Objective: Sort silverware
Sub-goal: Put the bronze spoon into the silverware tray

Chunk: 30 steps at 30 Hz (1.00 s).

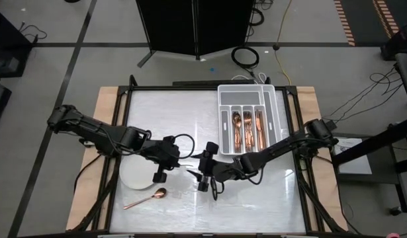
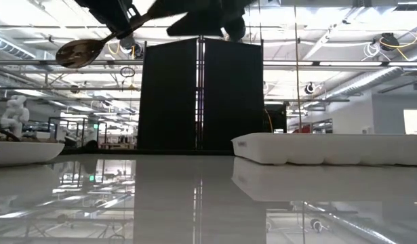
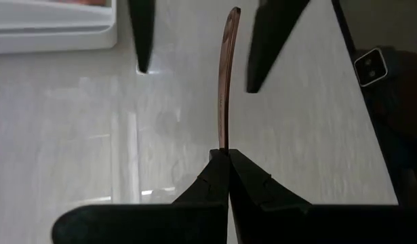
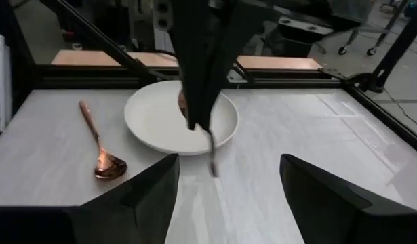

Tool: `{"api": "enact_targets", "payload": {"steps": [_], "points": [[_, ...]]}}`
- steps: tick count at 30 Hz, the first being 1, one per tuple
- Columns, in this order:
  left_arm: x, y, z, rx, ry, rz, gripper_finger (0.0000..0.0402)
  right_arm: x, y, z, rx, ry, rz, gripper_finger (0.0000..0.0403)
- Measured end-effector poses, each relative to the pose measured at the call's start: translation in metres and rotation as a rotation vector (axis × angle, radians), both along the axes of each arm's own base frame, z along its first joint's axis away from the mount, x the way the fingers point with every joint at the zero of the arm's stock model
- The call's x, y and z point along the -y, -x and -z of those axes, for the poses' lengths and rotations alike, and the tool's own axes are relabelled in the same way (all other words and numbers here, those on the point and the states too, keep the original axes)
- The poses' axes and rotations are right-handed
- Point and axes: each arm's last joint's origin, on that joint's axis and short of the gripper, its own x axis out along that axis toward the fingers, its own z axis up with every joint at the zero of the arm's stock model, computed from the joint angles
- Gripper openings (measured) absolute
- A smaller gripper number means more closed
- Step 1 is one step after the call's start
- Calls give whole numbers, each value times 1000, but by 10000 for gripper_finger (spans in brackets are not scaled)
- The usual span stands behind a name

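The left gripper [image 3: 228, 152] is hanging over the middle of the tabletop [image 1: 269, 198], its fingers [image 3: 208, 179] pinching a piece of silverware [image 3: 225, 81] whose slim handle is sticking straight out from their tips. The held piece's bowl is showing behind those fingers, so it is a spoon. Just ahead of the tips, the right gripper [image 4: 225, 179] is facing it with fingers [image 4: 150, 186] spread wide, one on each side of the handle end without touching it. Beyond the left fingers, a white plate [image 4: 161, 125] is sitting, and a copper spoon [image 4: 103, 159] is lying beside it. More silverware is resting in the white tray [image 1: 277, 106] behind the right arm. No readable writing is showing. The glossy white tabletop is mirroring a bright workshop ceiling and a black panel [image 2: 201, 95].
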Motion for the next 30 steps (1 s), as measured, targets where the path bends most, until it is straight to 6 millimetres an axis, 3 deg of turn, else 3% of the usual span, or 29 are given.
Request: {"api": "enact_targets", "payload": {"steps": [16,30], "points": [[-1,1,1,-15,-13,-13,0,3,-2,-1,26,-1,9,199],[-8,1,2,-31,-20,-40,0,3,-3,-1,25,0,10,82]]}}
